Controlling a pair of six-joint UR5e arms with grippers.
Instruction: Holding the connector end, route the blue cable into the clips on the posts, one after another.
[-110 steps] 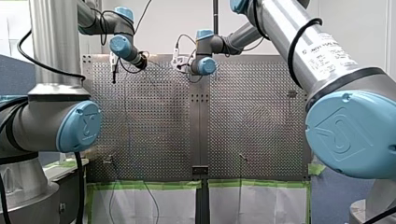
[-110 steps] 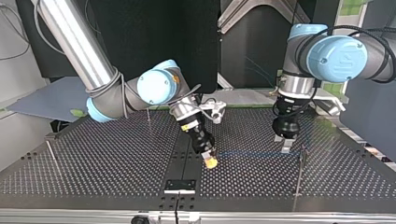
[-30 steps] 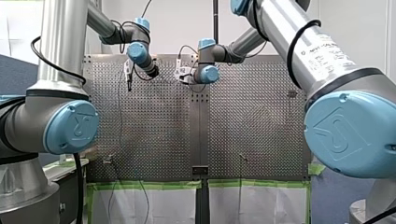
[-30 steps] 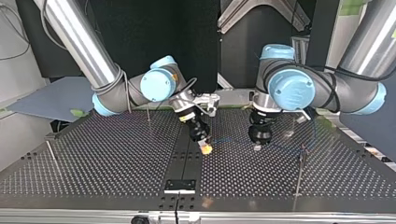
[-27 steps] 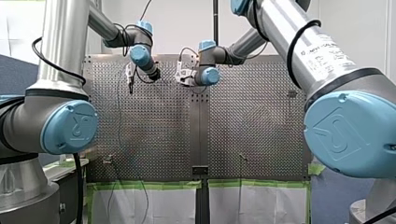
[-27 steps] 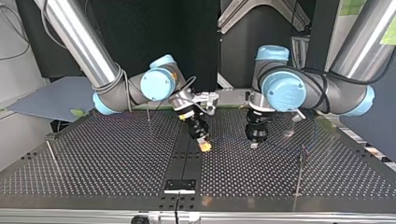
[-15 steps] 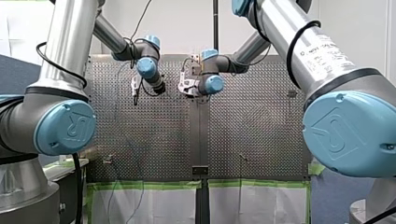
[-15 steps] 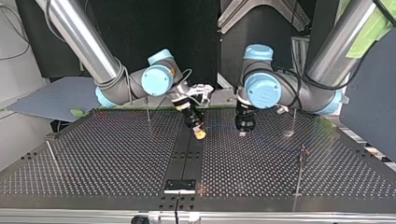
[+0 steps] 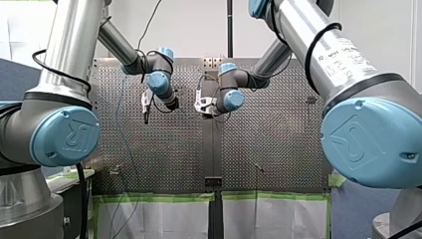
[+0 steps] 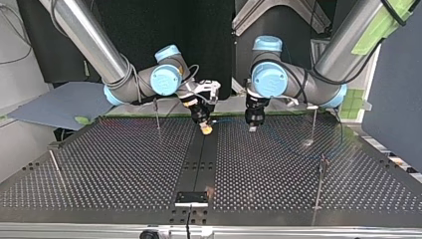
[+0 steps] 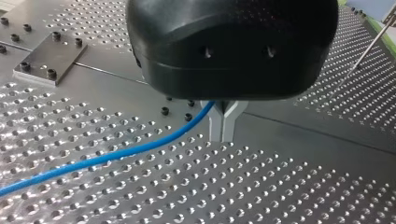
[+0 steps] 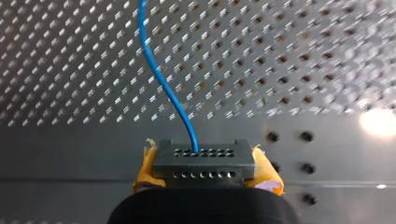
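Blue cable (image 12: 159, 77), thin and curved, out of dark multi-hole connector (image 12: 204, 161)

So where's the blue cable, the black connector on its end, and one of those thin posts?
blue cable (image 11: 154, 142): left wrist view, midway along its visible stretch.
connector (image 12: 204, 163): right wrist view, middle of its holed face.
post (image 10: 318, 185): top view, right side, midway up its shaft.

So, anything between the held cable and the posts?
Nothing visible does. In the top view, bare table lies between the connector in my right gripper and the post left of it, and between my left gripper, on the blue cable, and the post right of it.
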